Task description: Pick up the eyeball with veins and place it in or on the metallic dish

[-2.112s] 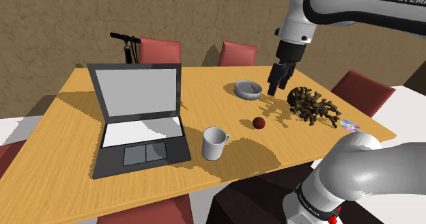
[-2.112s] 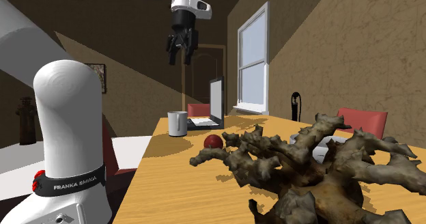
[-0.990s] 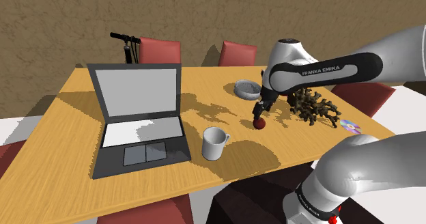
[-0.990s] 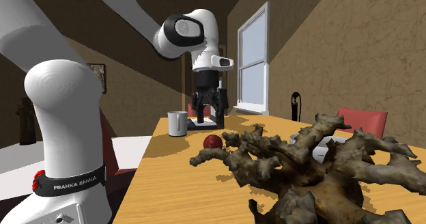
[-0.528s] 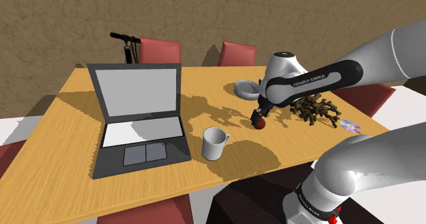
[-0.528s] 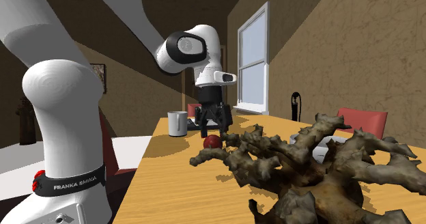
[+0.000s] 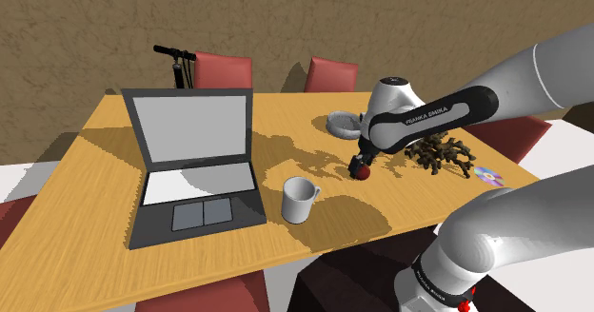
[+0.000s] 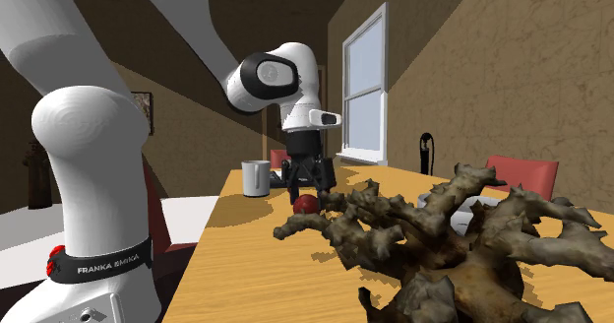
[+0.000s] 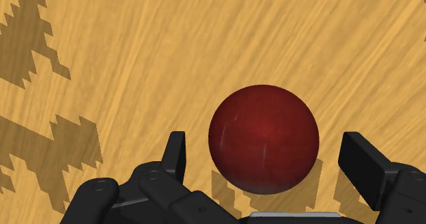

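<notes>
Straddling a dark red glossy ball (image 9: 263, 137) on the wooden table (image 9: 123, 45): black two-finger gripper (image 9: 265, 151) was wide open, gripped nothing.
Ball sat between fingers (image 9: 176, 154), untouched; arm (image 7: 428, 115) part-hid the grey round dish (image 7: 338, 125).

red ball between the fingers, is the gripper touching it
Apart. The wrist view shows bare table between the red ball and both fingers of the open gripper.
</notes>
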Controlling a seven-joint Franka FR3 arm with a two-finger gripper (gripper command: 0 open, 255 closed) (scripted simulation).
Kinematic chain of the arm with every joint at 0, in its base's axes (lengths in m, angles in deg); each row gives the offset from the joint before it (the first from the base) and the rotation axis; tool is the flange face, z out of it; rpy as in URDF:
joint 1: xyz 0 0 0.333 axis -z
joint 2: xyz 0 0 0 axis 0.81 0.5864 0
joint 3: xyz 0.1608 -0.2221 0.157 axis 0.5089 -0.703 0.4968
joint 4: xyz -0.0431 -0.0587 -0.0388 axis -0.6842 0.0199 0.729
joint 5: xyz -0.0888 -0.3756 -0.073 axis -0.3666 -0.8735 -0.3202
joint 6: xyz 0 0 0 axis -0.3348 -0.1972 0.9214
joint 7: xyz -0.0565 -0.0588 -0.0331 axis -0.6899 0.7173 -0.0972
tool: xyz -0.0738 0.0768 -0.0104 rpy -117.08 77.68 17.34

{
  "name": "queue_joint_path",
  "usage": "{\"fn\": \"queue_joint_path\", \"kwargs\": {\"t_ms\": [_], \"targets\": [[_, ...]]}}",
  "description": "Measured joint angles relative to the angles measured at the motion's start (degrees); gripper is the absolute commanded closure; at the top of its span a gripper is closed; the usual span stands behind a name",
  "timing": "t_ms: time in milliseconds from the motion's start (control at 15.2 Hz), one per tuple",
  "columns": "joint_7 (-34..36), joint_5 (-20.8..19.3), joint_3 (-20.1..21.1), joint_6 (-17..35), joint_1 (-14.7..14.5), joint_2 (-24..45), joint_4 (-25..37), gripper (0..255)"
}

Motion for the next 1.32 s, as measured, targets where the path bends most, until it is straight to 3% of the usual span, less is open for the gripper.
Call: {"fn": "queue_joint_path", "kwargs": {"t_ms": [66,726,1320], "targets": [[0.0,0.0,0.0,0.0,0.0,0.0,0.0,255],[0.0,0.0,0.0,0.0,0.0,0.01,0.0,255],[-1.03,1.0,0.01,-8.24,-0.5,-5.22,3.08,255]]}}
